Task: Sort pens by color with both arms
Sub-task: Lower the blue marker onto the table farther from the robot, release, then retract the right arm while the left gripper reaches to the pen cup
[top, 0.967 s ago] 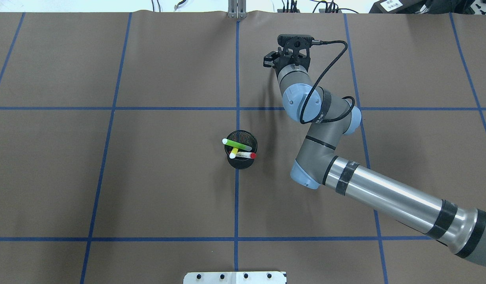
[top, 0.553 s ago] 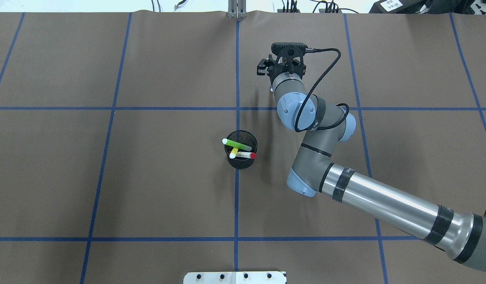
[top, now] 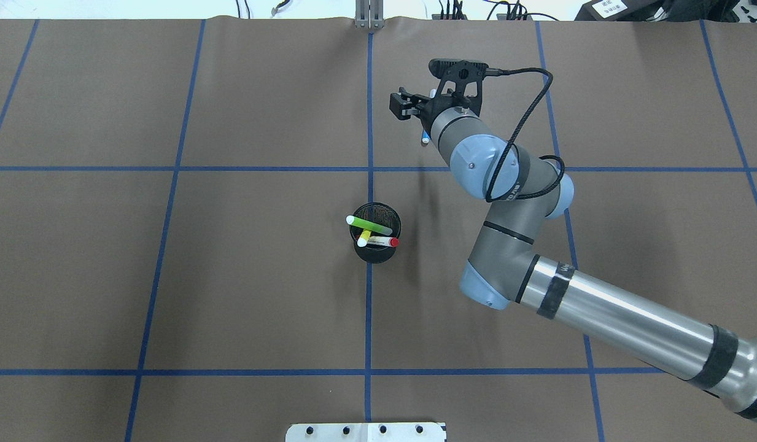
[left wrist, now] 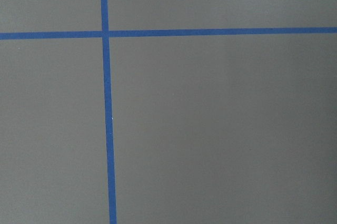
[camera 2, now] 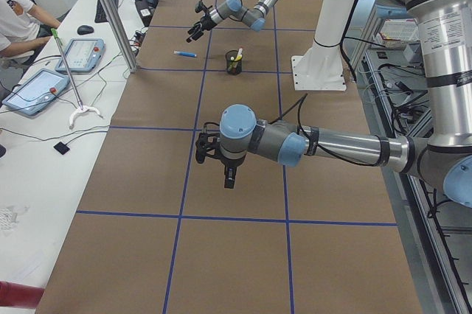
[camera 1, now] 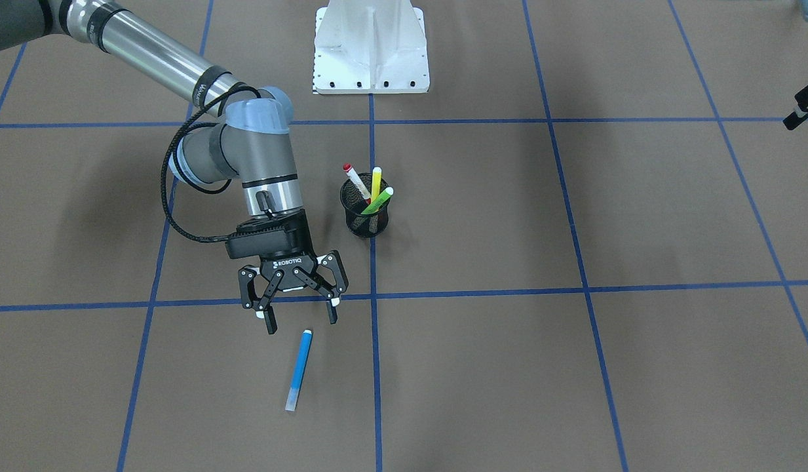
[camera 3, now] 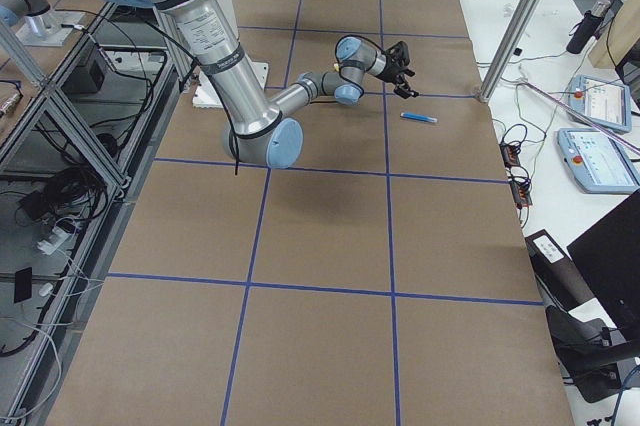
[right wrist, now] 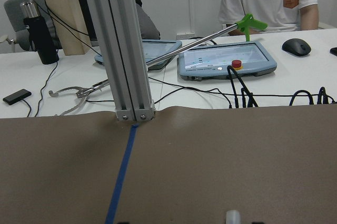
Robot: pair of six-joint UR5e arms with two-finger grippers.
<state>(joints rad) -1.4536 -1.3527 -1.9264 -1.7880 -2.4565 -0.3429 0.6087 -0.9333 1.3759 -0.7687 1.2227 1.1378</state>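
Observation:
The blue pen (camera 1: 299, 367) lies flat on the brown table, just in front of my right gripper (camera 1: 301, 322). That gripper is open and empty and hangs above the pen's near end. In the overhead view the right gripper (top: 403, 105) hides most of the blue pen (top: 425, 137). The green pen (top: 369, 224), the yellow pen (top: 364, 237) and the red-capped white pen (top: 381, 242) stand in the black mesh cup (top: 376, 248). My left gripper (camera 2: 228, 178) hangs over bare table far from the pens. I cannot tell whether it is open or shut.
The white pedestal base (camera 1: 371, 46) stands at the robot's side of the table. Blue tape lines (top: 369, 307) divide the brown surface. An aluminium post (right wrist: 118, 50) rises at the far edge, with operators and tablets behind it.
My right gripper has shifted left toward the centre tape line and its wrist has turned. The pens in the cup have not moved.

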